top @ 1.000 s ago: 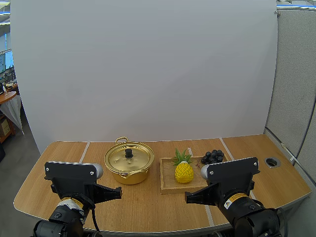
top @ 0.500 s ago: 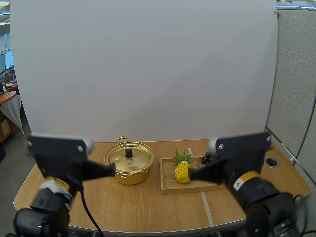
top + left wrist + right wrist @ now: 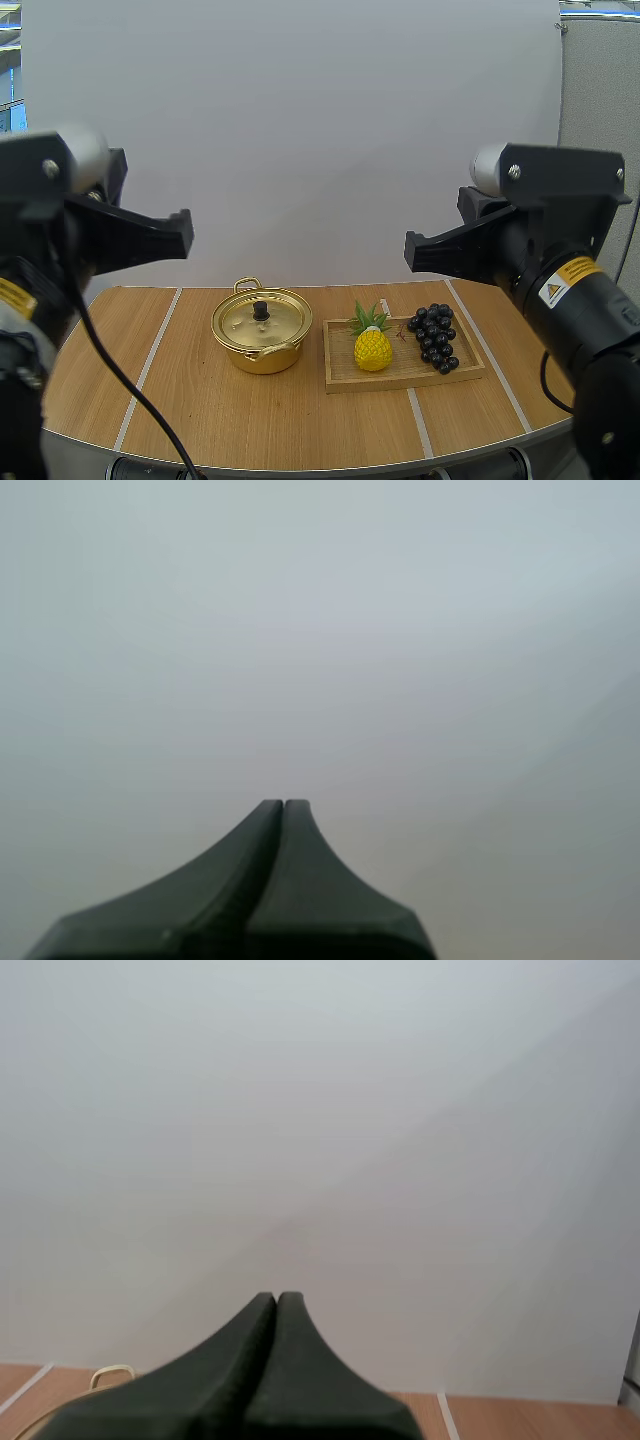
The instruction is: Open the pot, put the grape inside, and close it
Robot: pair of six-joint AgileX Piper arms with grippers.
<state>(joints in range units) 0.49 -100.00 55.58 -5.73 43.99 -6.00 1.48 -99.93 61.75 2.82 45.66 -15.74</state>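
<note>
Two arms hang above the table, left gripper and right gripper each pressed together. Lidded pot stands beside wooden tray bearing grapes. Opening pending: spread fingers, descend onto lid knob.

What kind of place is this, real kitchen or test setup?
Looks like a staged robot test bench, not a kitchen: a white backdrop behind a wooden table, with just a lidded gold pot, and a pineapple and grapes laid on a wooden tray.
</note>
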